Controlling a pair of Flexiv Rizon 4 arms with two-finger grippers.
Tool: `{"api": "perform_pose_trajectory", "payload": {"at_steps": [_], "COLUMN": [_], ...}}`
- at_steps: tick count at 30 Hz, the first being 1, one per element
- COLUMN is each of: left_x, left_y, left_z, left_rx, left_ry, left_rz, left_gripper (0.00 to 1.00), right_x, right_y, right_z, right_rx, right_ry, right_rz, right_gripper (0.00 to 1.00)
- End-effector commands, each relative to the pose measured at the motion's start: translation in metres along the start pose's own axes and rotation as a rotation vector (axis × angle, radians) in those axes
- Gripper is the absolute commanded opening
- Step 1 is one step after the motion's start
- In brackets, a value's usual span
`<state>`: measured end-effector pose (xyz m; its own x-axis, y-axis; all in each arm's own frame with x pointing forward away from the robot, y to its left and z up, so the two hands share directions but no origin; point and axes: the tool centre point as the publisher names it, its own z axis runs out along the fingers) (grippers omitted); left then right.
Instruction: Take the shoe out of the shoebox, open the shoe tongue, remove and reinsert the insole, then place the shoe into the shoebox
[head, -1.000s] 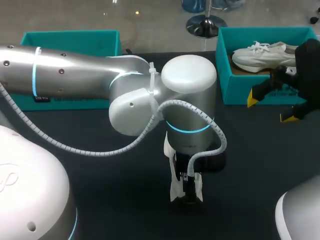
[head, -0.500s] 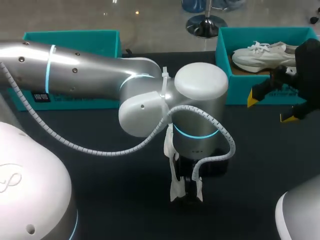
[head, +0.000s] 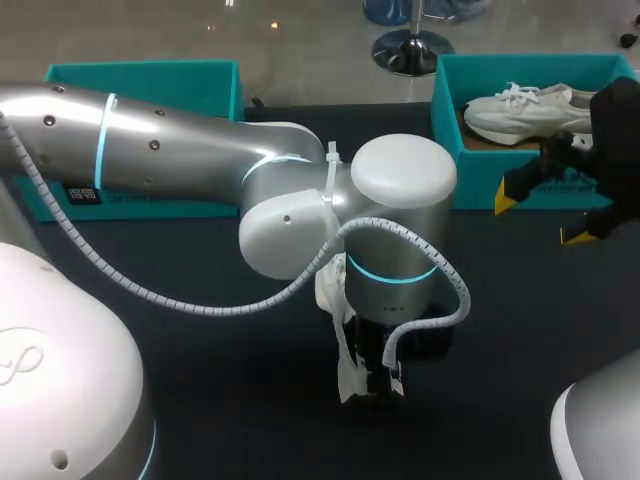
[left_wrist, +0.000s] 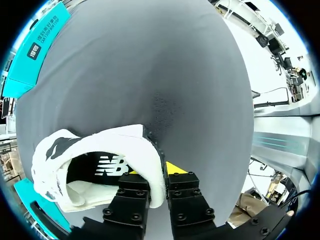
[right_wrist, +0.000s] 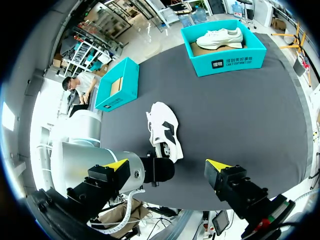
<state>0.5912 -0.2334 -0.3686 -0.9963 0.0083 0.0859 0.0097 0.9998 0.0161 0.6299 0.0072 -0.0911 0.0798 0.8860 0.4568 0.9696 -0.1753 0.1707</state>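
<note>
— Rightward swings the left arm (head: 180, 160) over 1 s. And its load?
— 1 white shoe (left_wrist: 112, 142) tips up: its upper edge now shows higher beside the wrist. The left gripper (left_wrist: 157, 172) pinches the collar wall, 1 finger inside, 1 outside.
— So it's out?
— I judge so; tongue and insole steps remain. Whether it touches the table (head: 220, 400) I cannot tell.
— Beyond the shoe?
— The right gripper (head: 543, 215), fingers spread and empty, hangs well apart from the shoe. Farther off are 2 boxes. The shoebox (head: 470, 185), beyond the shoe on the right arm's side, holds a 2nd shoe (head: 520, 110). A teal box (head: 140, 80) sits beyond on the other side. Totals: 2 shoes, 2 boxes, 2 grippers.
</note>
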Motion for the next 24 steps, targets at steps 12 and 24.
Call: {"api": "perform_pose_trajectory", "payload": {"at_steps": [12,24], "left_x": [0.008,0.012], "left_y": [0.011,0.028], "left_z": [-0.059,-0.112], "left_rx": [0.059,0.073], "left_ry": [-0.014,-0.051], "left_rz": [0.109,0.177], "left_gripper": [0.0,0.0], "right_x": [0.003,0.003], "right_y": [0.004,0.004], "right_z": [0.0,0.0], "right_rx": [0.008,0.008], "right_ry": [-0.005,-0.005], "right_rz": [0.001,0.001], "right_gripper": [1.0,1.0]}}
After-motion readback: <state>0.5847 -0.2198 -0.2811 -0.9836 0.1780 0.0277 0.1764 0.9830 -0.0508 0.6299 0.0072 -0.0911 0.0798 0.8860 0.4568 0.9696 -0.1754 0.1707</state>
